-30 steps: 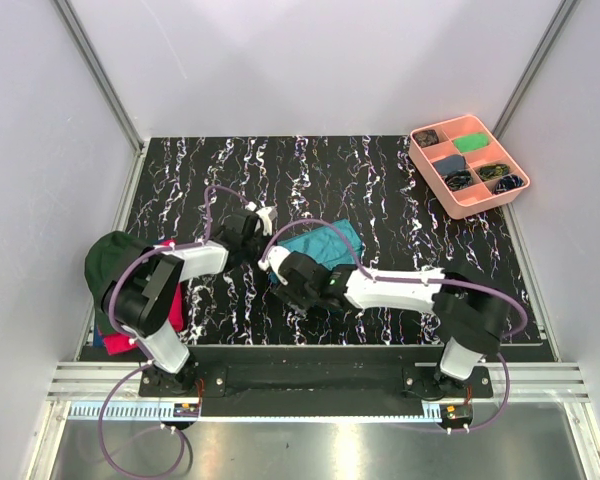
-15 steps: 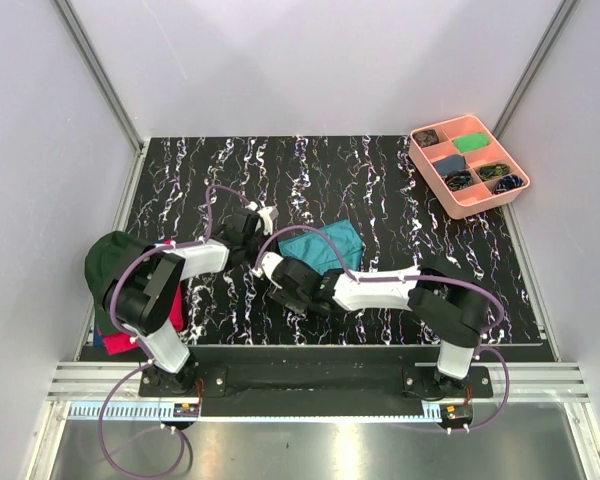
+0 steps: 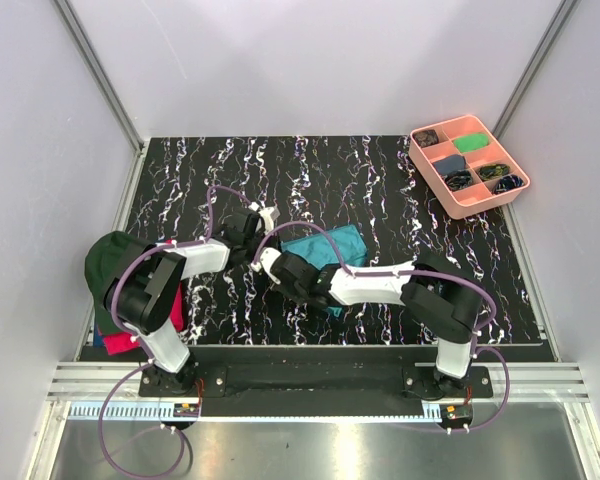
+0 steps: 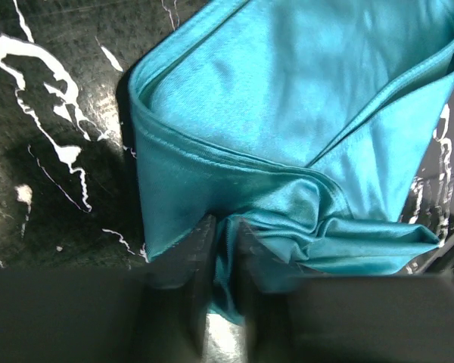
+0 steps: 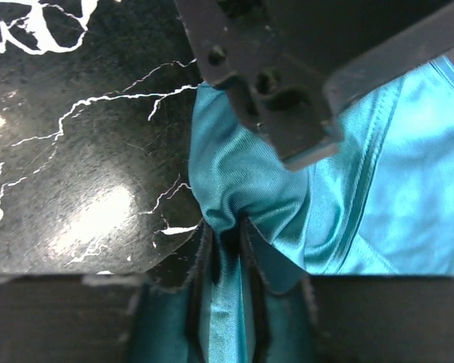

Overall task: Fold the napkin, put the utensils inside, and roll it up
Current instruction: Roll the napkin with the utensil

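Note:
The teal napkin [image 3: 325,243] lies bunched and folded on the black marbled table. In the left wrist view the napkin [image 4: 287,98] shows layered folds, and my left gripper [image 4: 223,227] is shut on a pinch of its near edge. My right gripper [image 5: 225,231] is shut on a gathered fold of the napkin [image 5: 242,174], just below the left gripper's body [image 5: 272,83]. From above, the left gripper [image 3: 270,230] and right gripper [image 3: 271,252] meet at the napkin's left corner. The utensils are out of view.
A pink compartment tray [image 3: 427,173] with small dark and green items sits at the back right. A dark green cap [image 3: 110,262] and a pink-red cloth [image 3: 176,312] lie by the left arm's base, at the table's left edge.
My right gripper came down onto the napkin's left corner and shut on the cloth. The left arm stayed nearly in place.

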You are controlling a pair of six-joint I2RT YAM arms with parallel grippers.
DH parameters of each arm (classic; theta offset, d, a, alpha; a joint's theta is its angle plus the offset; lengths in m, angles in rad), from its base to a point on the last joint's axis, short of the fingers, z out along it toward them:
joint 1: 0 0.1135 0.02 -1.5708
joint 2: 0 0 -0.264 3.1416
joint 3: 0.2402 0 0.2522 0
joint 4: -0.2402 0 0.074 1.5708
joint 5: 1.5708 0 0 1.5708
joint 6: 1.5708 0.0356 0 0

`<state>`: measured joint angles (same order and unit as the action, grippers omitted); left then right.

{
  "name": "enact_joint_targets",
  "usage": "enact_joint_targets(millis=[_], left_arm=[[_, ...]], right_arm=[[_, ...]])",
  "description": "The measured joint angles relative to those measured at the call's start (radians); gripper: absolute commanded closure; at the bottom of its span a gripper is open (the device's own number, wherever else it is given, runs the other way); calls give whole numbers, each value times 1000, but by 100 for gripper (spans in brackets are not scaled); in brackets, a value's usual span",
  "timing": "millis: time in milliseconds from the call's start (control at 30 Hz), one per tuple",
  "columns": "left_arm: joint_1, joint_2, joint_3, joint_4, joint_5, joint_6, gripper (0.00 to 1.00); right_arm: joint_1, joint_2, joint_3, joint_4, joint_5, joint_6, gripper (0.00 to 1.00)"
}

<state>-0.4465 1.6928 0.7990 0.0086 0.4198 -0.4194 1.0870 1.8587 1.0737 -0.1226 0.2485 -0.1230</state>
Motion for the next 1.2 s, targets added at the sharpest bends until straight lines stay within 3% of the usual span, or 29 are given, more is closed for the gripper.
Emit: enact_joint_targets(millis=[133, 400, 600, 933, 1200], left_arm=[[8, -5, 1, 4, 24, -26, 43], [61, -71, -12, -24, -2, -52, 27], [109, -166, -105, -14, -58, -72, 20], [116, -411, -329, 67, -60, -128, 20], [117, -355, -368, 163, 30, -156, 27]], right_arm=[[-19, -5, 0, -4, -58, 0, 87], [-52, -16, 0, -5, -217, 16, 89], [-54, -20, -6, -1, -341, 44, 89], [-69, -24, -14, 3, -431, 69, 90], [-71, -23, -16, 3, -456, 77, 90]])
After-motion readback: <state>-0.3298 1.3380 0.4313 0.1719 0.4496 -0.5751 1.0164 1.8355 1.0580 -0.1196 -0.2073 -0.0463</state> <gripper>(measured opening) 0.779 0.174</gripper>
